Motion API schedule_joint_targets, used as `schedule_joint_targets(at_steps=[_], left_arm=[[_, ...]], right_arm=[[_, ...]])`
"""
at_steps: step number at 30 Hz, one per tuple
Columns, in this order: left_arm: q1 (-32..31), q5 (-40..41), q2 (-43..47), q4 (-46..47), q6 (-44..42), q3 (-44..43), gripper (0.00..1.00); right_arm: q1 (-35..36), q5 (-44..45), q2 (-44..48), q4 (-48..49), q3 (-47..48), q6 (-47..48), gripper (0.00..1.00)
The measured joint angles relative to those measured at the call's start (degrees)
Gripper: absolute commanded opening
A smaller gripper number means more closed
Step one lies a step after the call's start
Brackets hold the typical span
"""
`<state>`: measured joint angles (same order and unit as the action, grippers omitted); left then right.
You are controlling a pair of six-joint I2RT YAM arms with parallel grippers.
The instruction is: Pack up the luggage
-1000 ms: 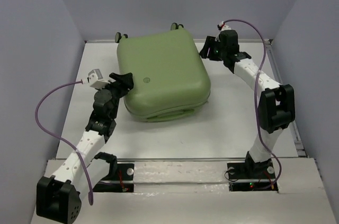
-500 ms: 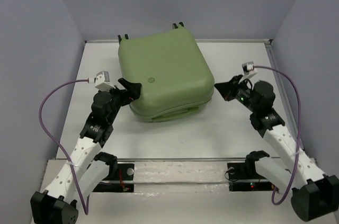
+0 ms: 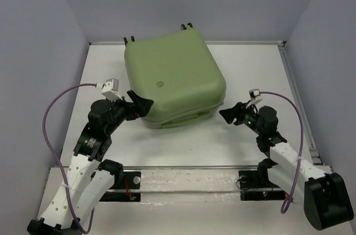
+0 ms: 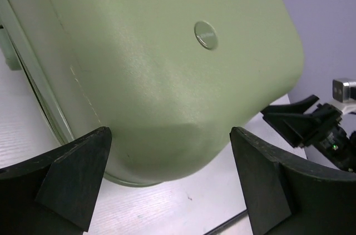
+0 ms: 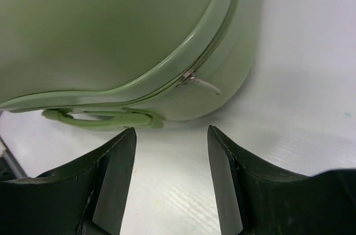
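Observation:
The luggage (image 3: 173,76) is a light-green hard-shell suitcase lying closed and flat on the white table, its round logo (image 3: 160,84) facing up and its wheels (image 3: 186,26) at the far edge. My left gripper (image 3: 142,105) is open at the suitcase's near left corner, which fills the left wrist view (image 4: 167,63). My right gripper (image 3: 228,115) is open and empty, just right of the near right corner. The right wrist view shows the suitcase's zip seam with a metal zip pull (image 5: 201,82) and its green handle (image 5: 100,117).
The white table (image 3: 189,140) is walled by grey panels at the left, back and right. A metal rail (image 3: 189,166) runs along the near edge above the arm bases. Purple cables loop from both wrists.
My right arm has swung from the suitcase's far right corner down to its near right corner. My left gripper has moved a little nearer along the left side. The suitcase shifted slightly.

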<state>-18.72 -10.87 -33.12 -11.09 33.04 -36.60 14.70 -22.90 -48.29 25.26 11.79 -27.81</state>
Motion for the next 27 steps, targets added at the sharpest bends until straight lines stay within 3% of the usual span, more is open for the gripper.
schedule_joint_targets(at_steps=[6, 16, 22, 27], left_arm=[[-0.46, -2.1, 1.03, -5.97, -2.08, -1.42, 0.99], [-0.46, -1.77, 0.02, -13.2, -4.13, -4.48, 0.99], [-0.46, -2.38, -1.73, -13.53, -4.11, -4.48, 0.99], [-0.46, -2.95, -1.9, -10.86, -3.5, -3.54, 0.99]], right_arm=[[-3.23, -0.79, -10.69, 5.14, 3.58, 5.68, 0.57], [-6.67, -12.15, -25.79, 10.6, 10.73, 12.37, 0.51], [-6.69, -17.49, -30.69, 15.98, 12.11, 12.66, 0.3], [-6.6, -19.26, -31.45, 17.94, 11.93, 12.26, 0.34]])
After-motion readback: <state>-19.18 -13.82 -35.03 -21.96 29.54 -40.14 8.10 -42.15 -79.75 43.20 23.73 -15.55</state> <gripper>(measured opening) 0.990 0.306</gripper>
